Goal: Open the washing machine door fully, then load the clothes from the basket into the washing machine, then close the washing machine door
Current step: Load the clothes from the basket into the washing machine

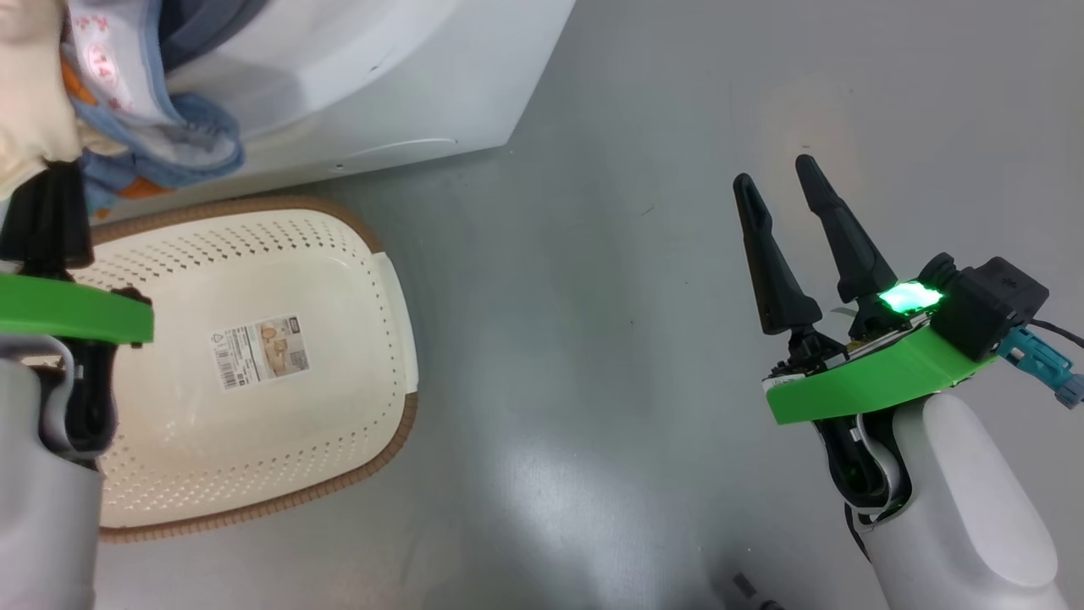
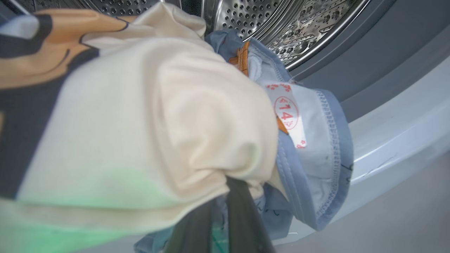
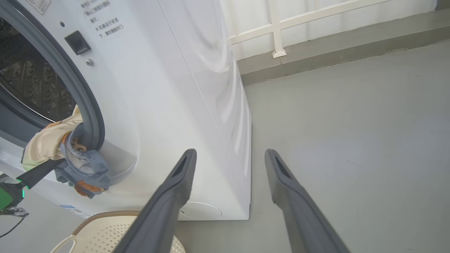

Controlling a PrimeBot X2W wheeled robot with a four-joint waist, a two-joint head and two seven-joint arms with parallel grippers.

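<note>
My left gripper (image 1: pixel 51 191) is shut on a bundle of the clothes (image 1: pixel 110 102), a cream-beige piece with light blue printed fabric. The bundle hangs at the lower lip of the washing machine (image 1: pixel 381 76) opening, half inside. In the left wrist view the clothes (image 2: pixel 158 123) cover the fingers (image 2: pixel 242 211), with the steel drum (image 2: pixel 281 28) behind. From the right wrist view the clothes (image 3: pixel 70 154) drape over the grey gasket (image 3: pixel 91 116). The basket (image 1: pixel 373 254) sits on the floor below, with nothing in it. My right gripper (image 1: pixel 774 174) hovers open over the floor. The washing machine door is out of view.
Grey floor (image 1: pixel 593 296) stretches to the right of the machine and basket. In the right wrist view a white wall with a railing frame (image 3: pixel 277 35) runs behind the machine, and the basket rim (image 3: pixel 105 216) lies well to the left of my right gripper (image 3: pixel 230 154).
</note>
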